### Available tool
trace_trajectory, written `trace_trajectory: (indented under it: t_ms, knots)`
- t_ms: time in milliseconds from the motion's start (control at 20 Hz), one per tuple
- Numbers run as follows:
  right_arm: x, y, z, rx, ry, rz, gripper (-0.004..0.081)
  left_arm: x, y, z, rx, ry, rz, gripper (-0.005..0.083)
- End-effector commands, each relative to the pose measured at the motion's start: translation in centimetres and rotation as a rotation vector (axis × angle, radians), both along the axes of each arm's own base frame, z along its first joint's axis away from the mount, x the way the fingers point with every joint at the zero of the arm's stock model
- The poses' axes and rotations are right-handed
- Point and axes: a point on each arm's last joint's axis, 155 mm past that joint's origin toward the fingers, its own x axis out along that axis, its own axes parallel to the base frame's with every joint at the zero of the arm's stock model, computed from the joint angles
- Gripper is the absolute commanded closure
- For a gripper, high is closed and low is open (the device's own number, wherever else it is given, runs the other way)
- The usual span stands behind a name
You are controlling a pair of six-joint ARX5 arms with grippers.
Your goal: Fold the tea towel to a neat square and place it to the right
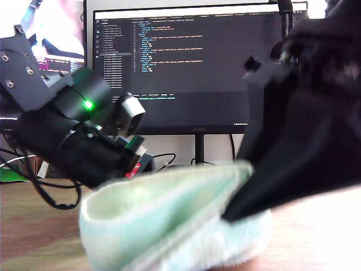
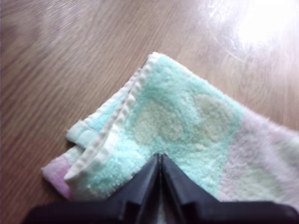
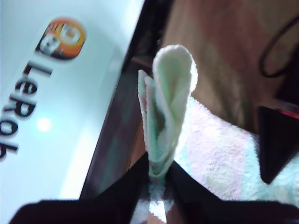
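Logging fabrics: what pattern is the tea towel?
Mint-green and pale pink blocks on the tea towel, clearest in the first wrist view.

Tea towel [image 1: 169, 226] cut off at exterior view's lower edge, monitor [image 1: 192, 62] text blurred, probably code

Tea towel [image 2: 187, 126]: pale mint-green and pink blocks, cream hem. Beneath it, brown wood-grain table [image 2: 60, 70]. Black jaws are seen.

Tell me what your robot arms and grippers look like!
My first gripper and my second gripper both have black fingers tapering to thin tips. In the exterior view, one arm is black with silver screws, a glowing green light and black cables. The other arm looks plain black.
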Motion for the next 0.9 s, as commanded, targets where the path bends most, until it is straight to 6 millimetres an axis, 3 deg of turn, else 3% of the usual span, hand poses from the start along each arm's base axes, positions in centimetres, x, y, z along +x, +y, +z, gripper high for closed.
trace_trajectory:
  t_ms: [0,150,250,500,850]
  knots:
    - [-0.1,0.7,1.7,0.059,0.025,-0.02,0.0781,-0.8,0.7,-1.7,0.04,0.048,0.001,0.0795]
    - [0.5,1.3,3.8,0.12,0.061,-0.084,0.0781,-2.2,1.2,-2.7,0.083,0.106,-0.011,0.0795]
    - [1.3,1.1,4.1,0.135,0.089,-0.138,0.0781,-2.7,1.1,-2.9,0.096,0.117,-0.026,0.0795]
    - [4.2,-1.2,2.9,0.123,0.22,-0.372,0.0781,-3.1,1.2,-3.1,0.105,0.107,-0.046,0.0795]
    - [7.0,-1.5,2.7,0.177,0.318,-0.518,0.0781,-3.8,1.1,-3.0,0.097,0.135,-0.067,0.0795]
